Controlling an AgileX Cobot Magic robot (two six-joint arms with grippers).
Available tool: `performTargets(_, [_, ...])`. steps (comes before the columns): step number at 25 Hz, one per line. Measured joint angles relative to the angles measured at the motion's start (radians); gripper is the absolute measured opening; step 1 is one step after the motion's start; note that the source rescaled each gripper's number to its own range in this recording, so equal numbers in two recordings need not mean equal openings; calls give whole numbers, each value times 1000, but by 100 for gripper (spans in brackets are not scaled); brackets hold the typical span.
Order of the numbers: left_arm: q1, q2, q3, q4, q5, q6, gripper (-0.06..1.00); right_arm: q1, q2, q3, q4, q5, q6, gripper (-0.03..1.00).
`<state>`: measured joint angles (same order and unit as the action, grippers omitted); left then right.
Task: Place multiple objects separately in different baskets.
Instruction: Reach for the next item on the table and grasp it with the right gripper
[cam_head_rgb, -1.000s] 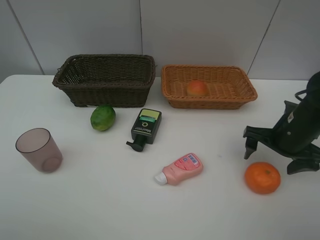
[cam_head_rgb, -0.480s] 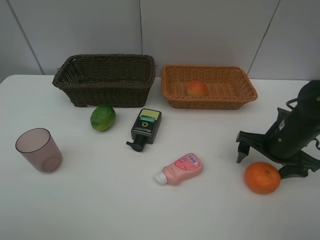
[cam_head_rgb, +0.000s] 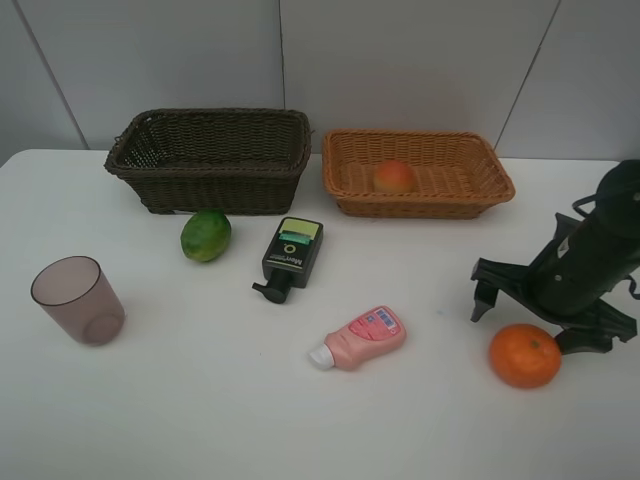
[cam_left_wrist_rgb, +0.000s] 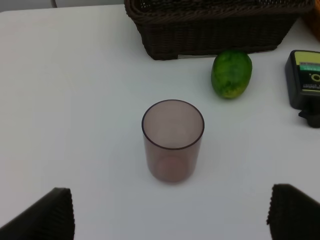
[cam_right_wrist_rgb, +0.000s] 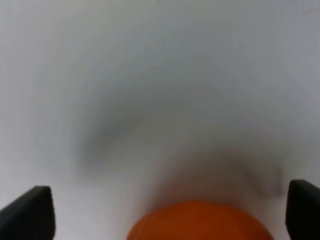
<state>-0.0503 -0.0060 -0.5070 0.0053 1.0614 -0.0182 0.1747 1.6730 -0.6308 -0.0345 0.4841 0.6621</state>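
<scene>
The right hand (cam_head_rgb: 535, 322) has slid left across the white bench (cam_head_rgb: 200, 420) since a second ago and now hangs, fingers spread wide, just over the orange (cam_head_rgb: 524, 356) without gripping it. The left hand (cam_left_wrist_rgb: 172, 215) (seen only by its own wrist camera) is likewise spread and empty, facing the upright cup (cam_head_rgb: 77, 300). A peach (cam_head_rgb: 394, 177) lies in the light basket (cam_head_rgb: 490, 180); the lime (cam_head_rgb: 205, 235) sits before the dark basket (cam_head_rgb: 210, 170), with the black pump bottle (cam_head_rgb: 291, 255) and pink bottle (cam_head_rgb: 362, 338) lying on the bench.
</scene>
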Motion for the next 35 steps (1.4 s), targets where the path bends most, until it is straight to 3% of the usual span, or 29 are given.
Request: performTargets(35, [0,0,0,0,0,0,100,45,0,38,-8,28,0,100])
